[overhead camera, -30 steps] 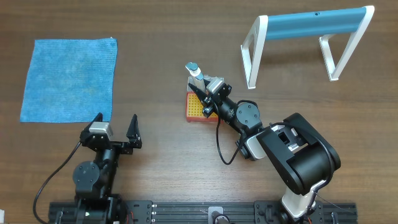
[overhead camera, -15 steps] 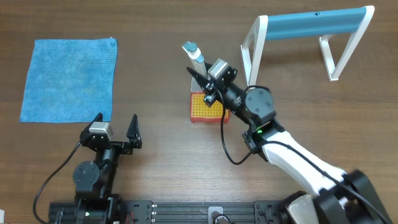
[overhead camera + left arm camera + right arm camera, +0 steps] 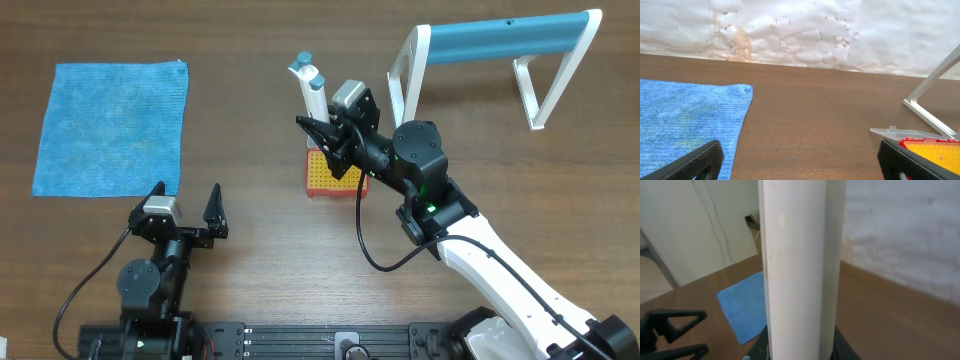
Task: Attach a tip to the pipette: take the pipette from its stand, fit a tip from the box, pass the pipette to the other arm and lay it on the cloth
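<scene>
My right gripper (image 3: 323, 134) is shut on the white pipette (image 3: 311, 88), which has a blue cap and is held lifted, near upright, over the orange tip box (image 3: 328, 176). In the right wrist view the pipette's white body (image 3: 800, 265) rises straight up from between the fingers. Its lower end is hidden behind the gripper. The blue cloth (image 3: 112, 128) lies at the far left of the table. My left gripper (image 3: 186, 207) stands open and empty near the front edge, just below the cloth's near right corner. The left wrist view has the cloth (image 3: 685, 125) and the tip box (image 3: 935, 149) ahead of it.
The white stand with its blue top bar (image 3: 500, 42) stands at the back right, one leg (image 3: 932, 97) close to the tip box. The tip box's clear lid (image 3: 892, 132) lies open beside it. Bare wooden table (image 3: 250, 260) lies between cloth and box.
The right arm has stretched out and lifted the pipette away from the tip box, up the top view. The left arm has stayed still.
</scene>
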